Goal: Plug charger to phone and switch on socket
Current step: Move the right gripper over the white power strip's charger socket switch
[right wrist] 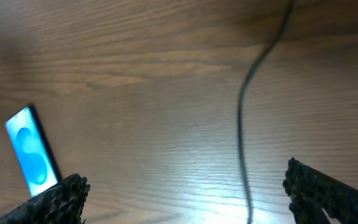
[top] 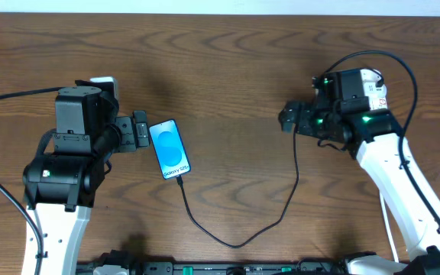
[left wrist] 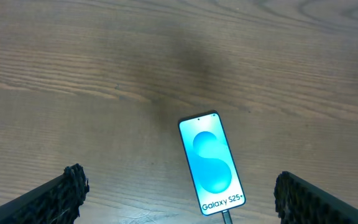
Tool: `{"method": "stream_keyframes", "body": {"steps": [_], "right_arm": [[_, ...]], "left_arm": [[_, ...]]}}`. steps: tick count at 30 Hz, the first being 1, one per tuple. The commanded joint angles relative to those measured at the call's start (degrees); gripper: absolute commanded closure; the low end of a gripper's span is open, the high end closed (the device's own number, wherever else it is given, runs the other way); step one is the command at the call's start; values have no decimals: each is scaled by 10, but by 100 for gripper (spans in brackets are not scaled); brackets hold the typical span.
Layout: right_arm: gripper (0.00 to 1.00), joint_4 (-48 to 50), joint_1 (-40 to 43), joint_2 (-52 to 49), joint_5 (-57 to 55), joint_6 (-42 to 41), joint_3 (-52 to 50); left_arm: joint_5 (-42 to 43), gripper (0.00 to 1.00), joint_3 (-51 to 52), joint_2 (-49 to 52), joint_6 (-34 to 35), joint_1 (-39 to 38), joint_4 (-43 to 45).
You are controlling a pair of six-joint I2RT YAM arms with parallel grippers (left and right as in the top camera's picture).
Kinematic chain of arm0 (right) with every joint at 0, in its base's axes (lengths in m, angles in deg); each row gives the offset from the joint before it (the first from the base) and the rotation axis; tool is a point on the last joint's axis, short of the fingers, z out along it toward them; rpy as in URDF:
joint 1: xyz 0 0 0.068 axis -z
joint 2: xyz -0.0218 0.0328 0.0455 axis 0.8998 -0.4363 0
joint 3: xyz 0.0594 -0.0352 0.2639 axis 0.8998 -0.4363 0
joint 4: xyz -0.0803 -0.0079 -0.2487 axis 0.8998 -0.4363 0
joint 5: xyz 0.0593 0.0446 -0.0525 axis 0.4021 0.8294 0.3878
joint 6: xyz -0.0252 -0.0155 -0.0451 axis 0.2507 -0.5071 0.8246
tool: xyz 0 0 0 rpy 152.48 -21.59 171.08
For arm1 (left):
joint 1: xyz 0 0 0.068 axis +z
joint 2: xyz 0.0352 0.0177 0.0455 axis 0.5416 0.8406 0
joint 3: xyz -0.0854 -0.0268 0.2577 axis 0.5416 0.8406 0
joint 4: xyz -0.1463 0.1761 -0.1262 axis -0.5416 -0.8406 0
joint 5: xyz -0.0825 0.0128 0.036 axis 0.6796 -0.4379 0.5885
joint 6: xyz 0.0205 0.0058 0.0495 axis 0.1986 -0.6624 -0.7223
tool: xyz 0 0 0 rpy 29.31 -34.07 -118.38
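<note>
While the left gripper [top: 144, 131] sits just left of the phone [top: 169, 148], left of centre in the overhead frame, its fingers [left wrist: 67, 190] stand wide apart, clamping nothing. From the phone's lower end the charger [top: 239, 243] loops along the bottom centre and climbs toward the right gripper [top: 287, 119], equally spread, with the cable passing between its fingers.

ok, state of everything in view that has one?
phone: screen lit, lying flat, cable in its bottom port
cable: plugged into phone, lying slack
power strip: mostly hidden, switch not visible
left gripper: open, empty
right gripper: open, empty
</note>
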Motion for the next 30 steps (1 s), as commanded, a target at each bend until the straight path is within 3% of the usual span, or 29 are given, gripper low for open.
{"method": "stream_keyframes", "body": {"steps": [1, 8, 16, 25, 30], "right_arm": [[1, -5, 29, 6, 5, 26, 24], [1, -25, 80, 6, 7, 94, 61], [1, -113, 161, 6, 38, 108, 177], [1, -135, 210, 1, 40, 154, 250], [1, -175, 267, -46, 106, 169, 308]], "left_arm": [[-5, 2, -7, 3, -9, -1, -2], [-5, 2, -7, 3, -9, -1, -2], [-5, 2, -7, 3, -9, -1, -2], [-5, 2, -7, 3, -9, -1, -2], [-5, 2, -7, 3, -9, -1, -2]]}}
